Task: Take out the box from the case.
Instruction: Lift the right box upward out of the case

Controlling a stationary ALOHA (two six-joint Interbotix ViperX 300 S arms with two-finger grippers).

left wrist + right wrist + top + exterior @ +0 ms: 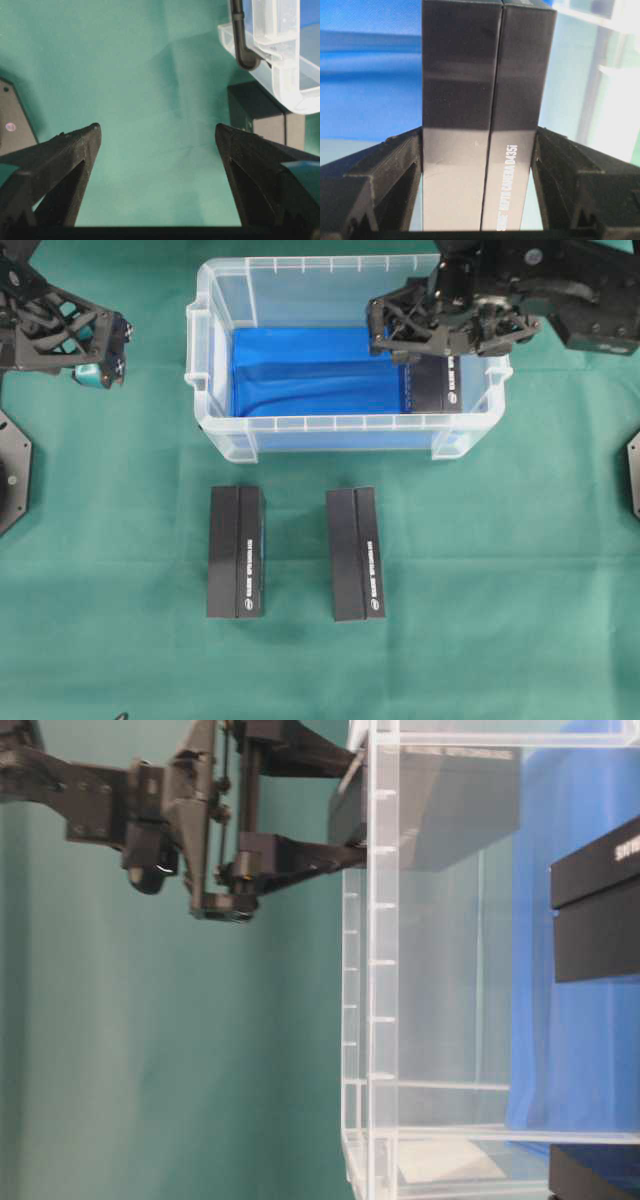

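The case (345,425), a clear plastic bin with a thick rim, side handles and a blue lining (310,375) on its floor, sits in the upper middle of the overhead view on a green cloth (120,540). At its right end the right gripper (400,335) has its fingers pressed against both long sides of a box (438,385): long, matte black, split by a lengthwise seam, with small white print along one face. The table-level view shows this box inside the case, raised off the floor. Two matching boxes (236,552) (356,554) lie side by side below the case. At the upper left, the left gripper (105,355) hangs wide open, holding nothing.
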